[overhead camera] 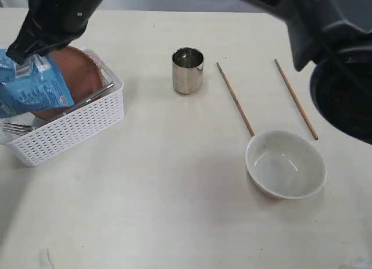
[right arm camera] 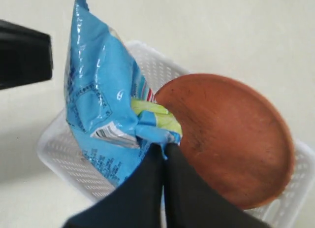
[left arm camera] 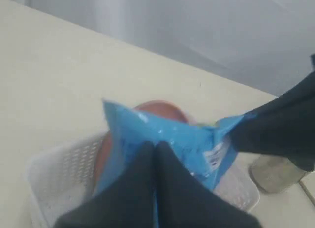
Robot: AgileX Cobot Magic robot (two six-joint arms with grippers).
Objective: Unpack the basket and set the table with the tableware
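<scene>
The blue snack bag [overhead camera: 35, 89] hangs over the white basket [overhead camera: 75, 126] at the table's left. My right gripper [overhead camera: 26, 53] reaches across and is shut on the bag's top corner [right arm camera: 165, 146]. My left gripper [left arm camera: 156, 145] is shut on nothing and is out of the exterior view. Under the bag in the basket lie the brown plate [overhead camera: 78, 71], a fork [overhead camera: 17, 128] and a steel handle [overhead camera: 93, 96]. On the table [overhead camera: 174, 193] are the steel cup [overhead camera: 188, 70], two chopsticks [overhead camera: 235, 99] [overhead camera: 296, 99] and the off-white bowl [overhead camera: 285, 164].
The right arm's dark body [overhead camera: 337, 48] fills the upper right of the exterior view, above the far chopstick. In the right wrist view the left arm [right arm camera: 24, 53] shows beside the bag. The cup [left arm camera: 275, 174] stands just past the basket's right end.
</scene>
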